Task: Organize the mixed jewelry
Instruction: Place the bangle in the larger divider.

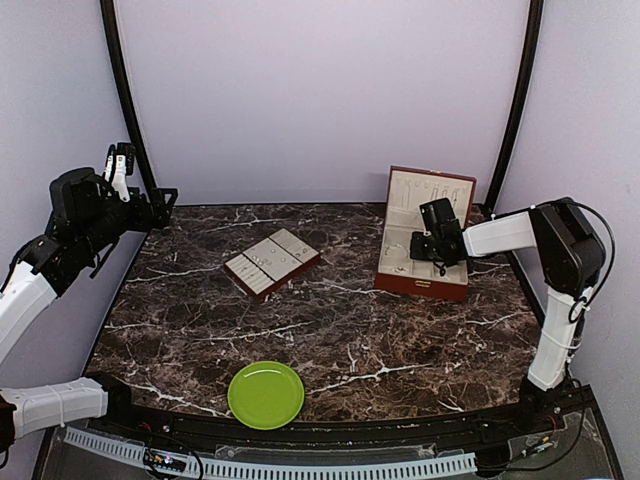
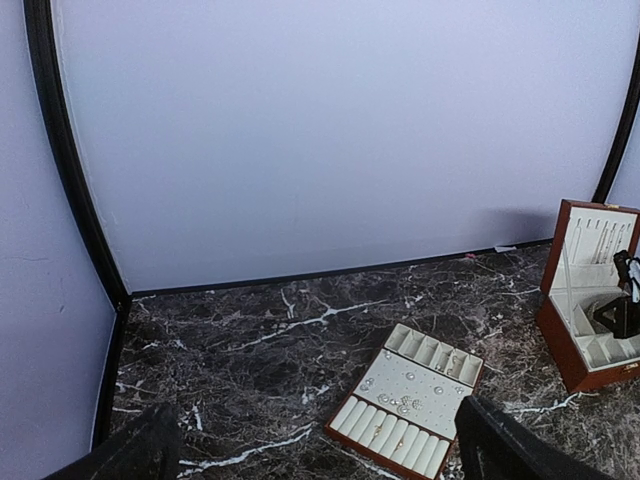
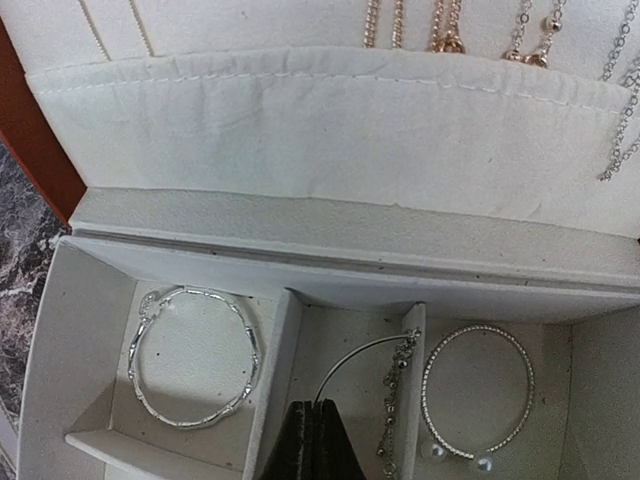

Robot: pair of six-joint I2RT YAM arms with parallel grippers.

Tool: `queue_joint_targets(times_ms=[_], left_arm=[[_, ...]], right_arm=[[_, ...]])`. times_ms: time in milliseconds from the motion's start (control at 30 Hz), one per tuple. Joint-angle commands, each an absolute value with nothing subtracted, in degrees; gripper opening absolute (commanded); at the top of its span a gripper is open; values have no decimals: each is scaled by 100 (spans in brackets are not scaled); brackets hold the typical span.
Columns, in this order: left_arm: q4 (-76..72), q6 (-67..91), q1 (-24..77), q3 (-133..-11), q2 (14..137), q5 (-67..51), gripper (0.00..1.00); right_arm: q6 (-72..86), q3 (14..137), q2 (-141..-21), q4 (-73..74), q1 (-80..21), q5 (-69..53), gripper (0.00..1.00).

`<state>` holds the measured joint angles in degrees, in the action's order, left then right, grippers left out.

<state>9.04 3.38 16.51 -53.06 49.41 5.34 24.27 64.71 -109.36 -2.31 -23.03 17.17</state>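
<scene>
My right gripper (image 3: 315, 442) is shut on a thin silvery wire bracelet (image 3: 362, 354) with a dangling chain (image 3: 392, 400), over the middle compartment of the open reddish-brown box (image 1: 400, 283). A silvery bangle (image 3: 240, 330) lies in the left compartment, and a pearl-tipped bangle (image 3: 478, 332) in the right one. Thin chains (image 3: 445, 20) hang in the lid. In the top view my right gripper (image 1: 437, 243) is inside the box. My left gripper (image 2: 320, 455) is open and empty, raised at the far left (image 1: 118, 165). Small silvery studs (image 2: 405, 402) sit on the cream-lined flat tray (image 2: 345, 415).
The flat tray (image 1: 240, 270) lies mid-table at an angle. A green plate (image 1: 266, 394) sits near the front edge, with nothing visible on it. The box lid stands upright at the back right. Dark curved posts and a pale wall bound the dark marble table (image 1: 180, 320).
</scene>
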Motion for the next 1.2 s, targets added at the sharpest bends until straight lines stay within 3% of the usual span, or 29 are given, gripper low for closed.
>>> queue_joint_targets(times_ms=[0,633,800,1167], left_arm=[[800,224,1670,-5211,4825,612,99],[809,99,1670,-5221,4794,686,99],[809,97,1670,-5221,4790,694,99],[800,73,1670,-5205,4742,727,99]], right_arm=[[2506,6643,-11060,-298,-2237,1559,0],[2748,6730,-11189,-240,-2235,1275,0],[2778,6732,-11143,-211,-2240,1288,12],[2754,6472,-10566,-202,-2241,1295,15]])
